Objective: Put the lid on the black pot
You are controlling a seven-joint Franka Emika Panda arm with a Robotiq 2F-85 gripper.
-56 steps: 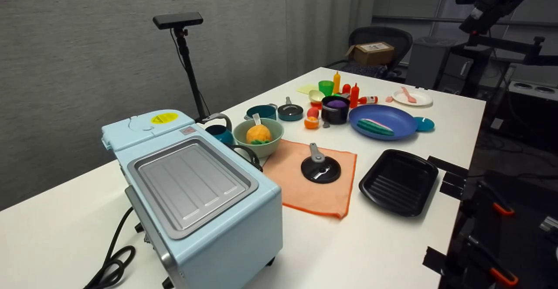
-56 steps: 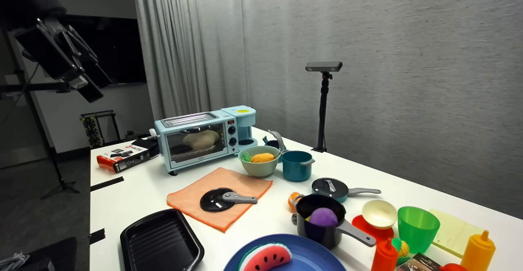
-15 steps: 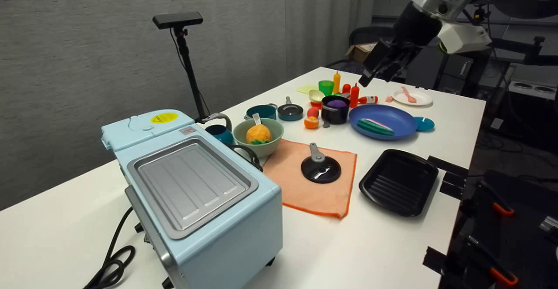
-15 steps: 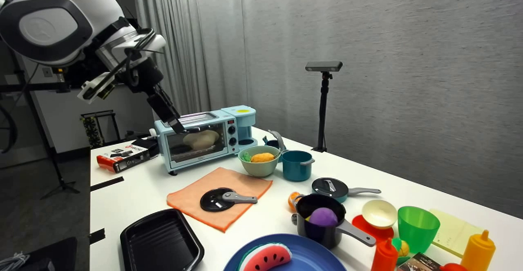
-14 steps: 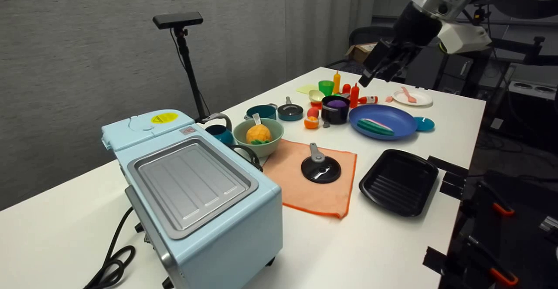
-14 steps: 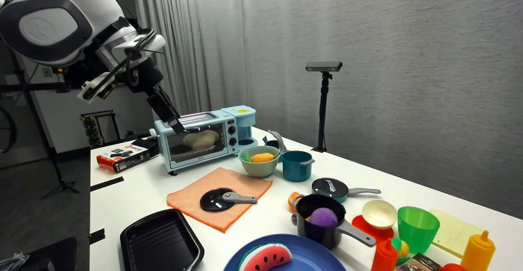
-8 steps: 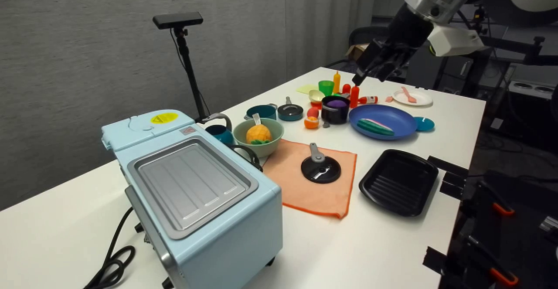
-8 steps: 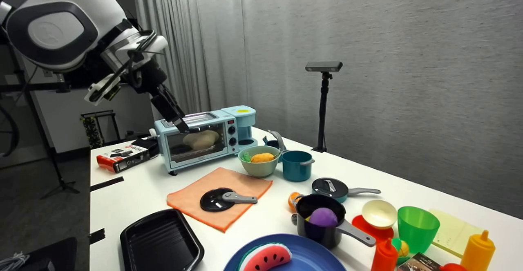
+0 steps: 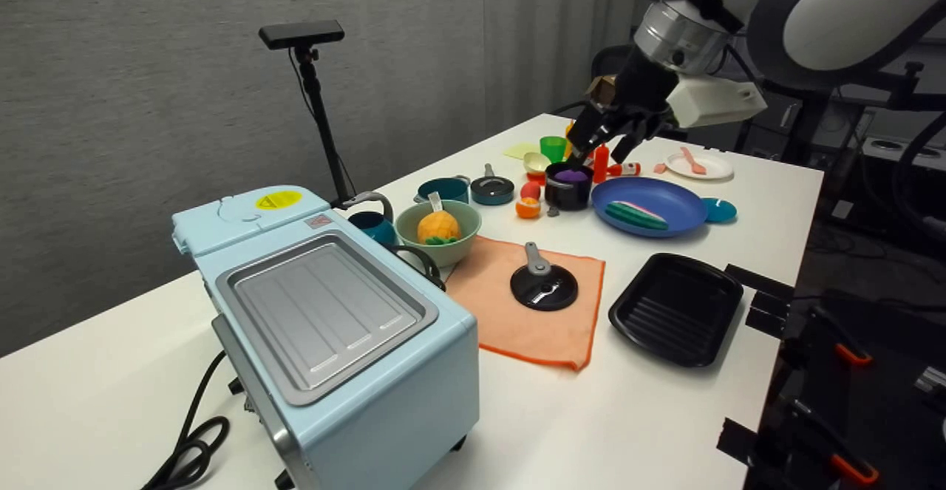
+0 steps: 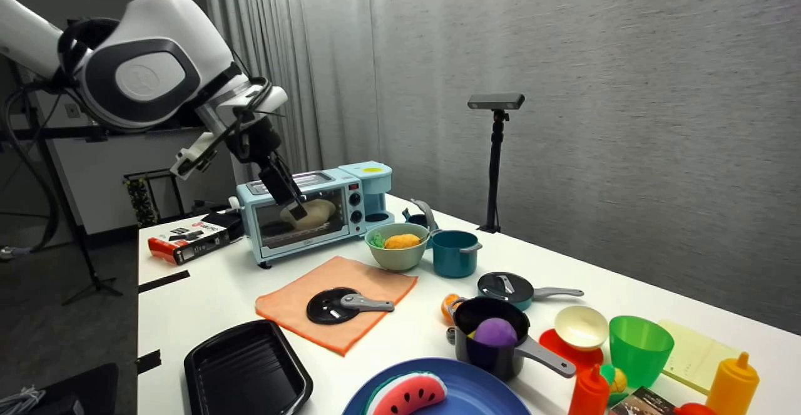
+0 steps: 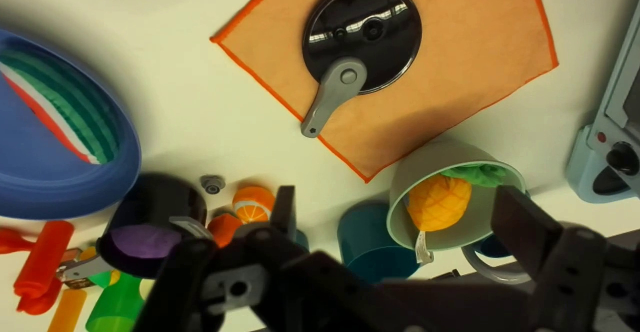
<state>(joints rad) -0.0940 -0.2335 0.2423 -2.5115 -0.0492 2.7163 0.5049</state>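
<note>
The lid, a round black disc with a grey handle, lies flat on an orange cloth in both exterior views (image 9: 545, 295) (image 10: 326, 308) and in the wrist view (image 11: 385, 56). The black pot with a grey handle stands on the table in both exterior views (image 9: 567, 196) (image 10: 470, 347) and in the wrist view (image 11: 162, 197). A purple round thing sits inside it. My gripper is open and empty, in the air above the table and apart from the lid, in both exterior views (image 9: 597, 159) (image 10: 299, 208). Its fingers stand wide apart in the wrist view (image 11: 395, 192).
The orange cloth (image 10: 300, 305) bears the lid. A black tray (image 10: 250, 365) and a blue plate (image 9: 687, 205) with a watermelon slice stand near it. A green bowl (image 10: 395, 257), a teal pot (image 10: 455, 258) and a light-blue oven (image 10: 300, 215) stand behind. An orange (image 9: 528, 209) sits beside the pot.
The arm came in over the table from its edge, open gripper leading. In the last half second it moved lower and further in. The lid, pot and other objects have not moved.
</note>
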